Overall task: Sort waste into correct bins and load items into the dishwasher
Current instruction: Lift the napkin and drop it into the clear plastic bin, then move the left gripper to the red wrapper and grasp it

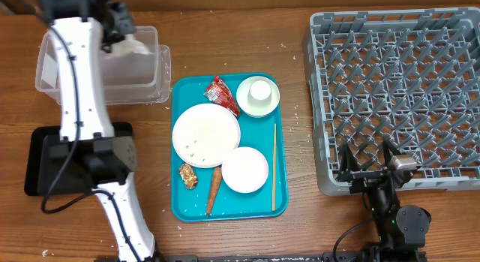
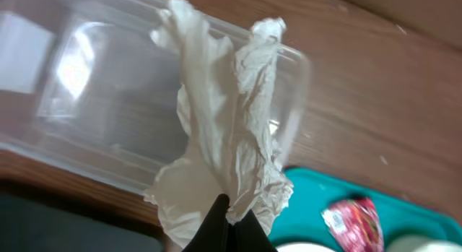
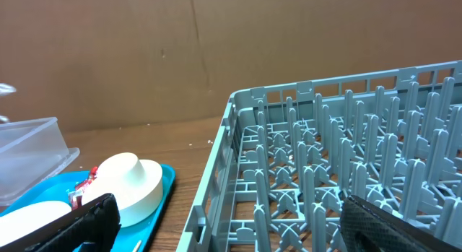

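Napkin (image 2: 224,122), white & crumpled, hangs from the left pincer (image 2: 227,214). The black tips are pressed together on one edge of it, and the rest of the paper fans out beyond them. Straight past the tips, under the napkin, is the clear tub (image 2: 86,115). The paper is over the tub's open top, at the end nearest the teal tray (image 1: 184,206). Can't tell if paper touches the rim.

Off to the side of this pincer, on the tray's closest corner, lies the red wrapper (image 1: 223,94). It sits btwn the big plate (image 1: 206,134), which has rice grains (image 1: 196,147) scattered on it, and the pale green saucer (image 1: 258,104) w/ a white cup (image 1: 259,90) on it. Farther from the pincer are the small plate (image 1: 244,170), the brown lump (image 1: 187,176) and the carrot (image 1: 214,191); the carrot lies btwn the lump & the small plate. The chopstick (image 1: 274,164) lies along the tray edge facing the rack.

The black tray (image 1: 41,161) sits just beside the tub on the arm-base side, partly under the left arm.

The dish rack (image 1: 397,89) is well apart from the left pincer, across the teal tray. The right pincer (image 3: 231,230) is at the rack's near edge w/ fingers spread wide & nothing btwn them. Rack pegs are ahead of it on one side, saucer & cup on the other.
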### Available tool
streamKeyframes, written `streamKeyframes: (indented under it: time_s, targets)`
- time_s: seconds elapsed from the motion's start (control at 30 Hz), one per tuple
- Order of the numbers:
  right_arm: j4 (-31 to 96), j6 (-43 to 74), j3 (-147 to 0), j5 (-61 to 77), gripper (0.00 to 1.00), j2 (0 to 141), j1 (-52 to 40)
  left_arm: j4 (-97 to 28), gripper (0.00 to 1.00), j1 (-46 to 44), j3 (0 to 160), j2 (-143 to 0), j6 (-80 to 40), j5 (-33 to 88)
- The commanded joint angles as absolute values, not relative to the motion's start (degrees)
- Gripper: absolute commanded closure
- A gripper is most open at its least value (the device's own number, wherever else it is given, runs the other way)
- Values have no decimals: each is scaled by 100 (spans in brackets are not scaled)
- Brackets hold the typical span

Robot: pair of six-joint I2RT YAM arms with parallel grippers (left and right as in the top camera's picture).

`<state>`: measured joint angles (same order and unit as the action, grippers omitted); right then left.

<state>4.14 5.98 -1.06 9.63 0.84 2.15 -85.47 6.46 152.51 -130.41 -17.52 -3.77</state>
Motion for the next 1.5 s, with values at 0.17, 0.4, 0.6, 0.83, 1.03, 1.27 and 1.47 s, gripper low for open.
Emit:
streamKeyframes:
  time_s: [0.17, 0.4, 0.6, 0.83, 1.03, 1.27, 1.47]
  targets:
    - [392, 596, -47, 950, 0, 19, 183, -8591, 41, 1238, 15100, -13076, -1994, -440]
    - [392, 596, -47, 952, 0, 19, 183, -8785, 28, 1142, 15100, -13076, -1721, 169]
    - [392, 596, -47, 950, 0, 19, 183, -8908, 27, 707, 15100, -13076, -676, 1872]
    - [392, 596, -47, 950, 0, 19, 183, -9185, 25, -224, 14995, -13098, -652, 1481]
    - [392, 596, -47, 952, 0, 19, 183, -8788, 22, -917, 14405, -13098, -1122, 1068]
    - [392, 596, -47, 952, 0, 19, 183, -7961, 23, -1227, 13222, -13098, -2359, 707]
    - [392, 596, -47, 950, 0, 19, 183, -6969, 23, -1396, 12355, -13098, -2864, 703]
